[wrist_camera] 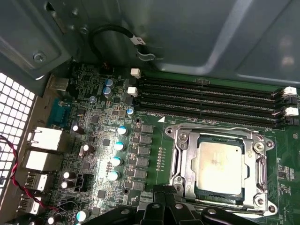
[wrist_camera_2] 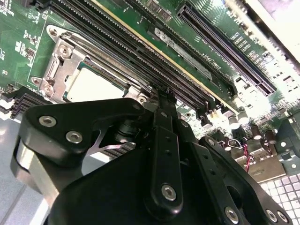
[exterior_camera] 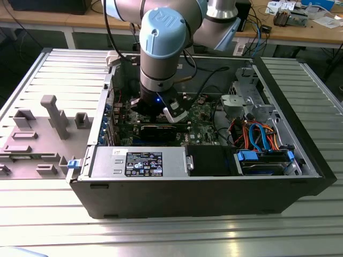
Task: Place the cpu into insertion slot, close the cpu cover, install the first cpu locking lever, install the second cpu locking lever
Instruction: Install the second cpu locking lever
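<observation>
You see a green board with black memory slots whose clips are white. The cpu is pale silvery-grey inside a shiny silver cover. The tool is black with silver screws. In the exterior view, the arm is light blue and grey, the case black, the bench ribbed grey, with orange and blue cables.
</observation>
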